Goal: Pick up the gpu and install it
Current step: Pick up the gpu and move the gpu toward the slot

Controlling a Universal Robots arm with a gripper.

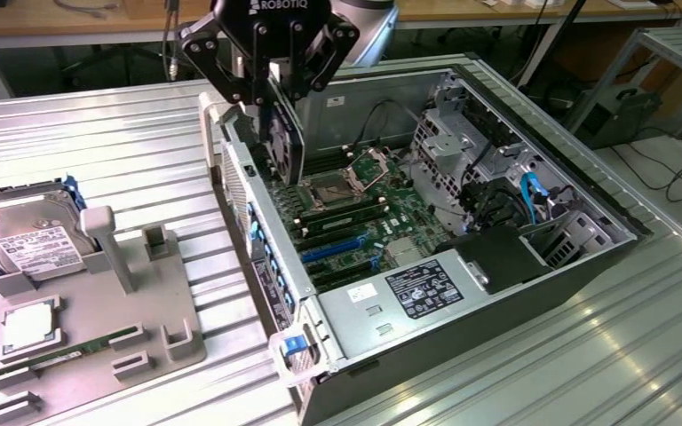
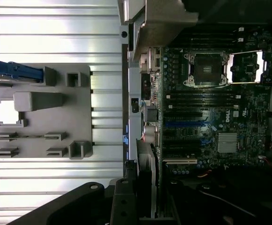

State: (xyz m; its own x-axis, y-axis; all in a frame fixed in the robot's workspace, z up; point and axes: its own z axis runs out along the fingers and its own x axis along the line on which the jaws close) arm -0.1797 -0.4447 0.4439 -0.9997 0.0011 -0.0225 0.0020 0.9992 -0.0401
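My gripper (image 1: pixel 277 82) hangs over the open computer case (image 1: pixel 483 293), shut on the top edge of the gpu (image 1: pixel 284 133). The dark card hangs upright and edge-on, its lower end near the case's rear wall, just above the motherboard (image 1: pixel 365 217). In the wrist view the gpu (image 2: pixel 147 180) runs out from between my dark fingers (image 2: pixel 79 206), with its pale bracket strip beside the rear wall. The blue expansion slots (image 1: pixel 335 248) (image 2: pixel 183 124) lie on the board, apart from the card.
A grey holder tray (image 1: pixel 139 311) (image 2: pixel 79 108) sits at the exterior view's left, carrying a silver hard drive (image 1: pixel 27 235), a processor chip (image 1: pixel 29 324) and a green memory stick (image 1: pixel 75 351). Drive cages (image 1: pixel 471 142) and a black shroud (image 1: pixel 507 257) crowd the case's far side.
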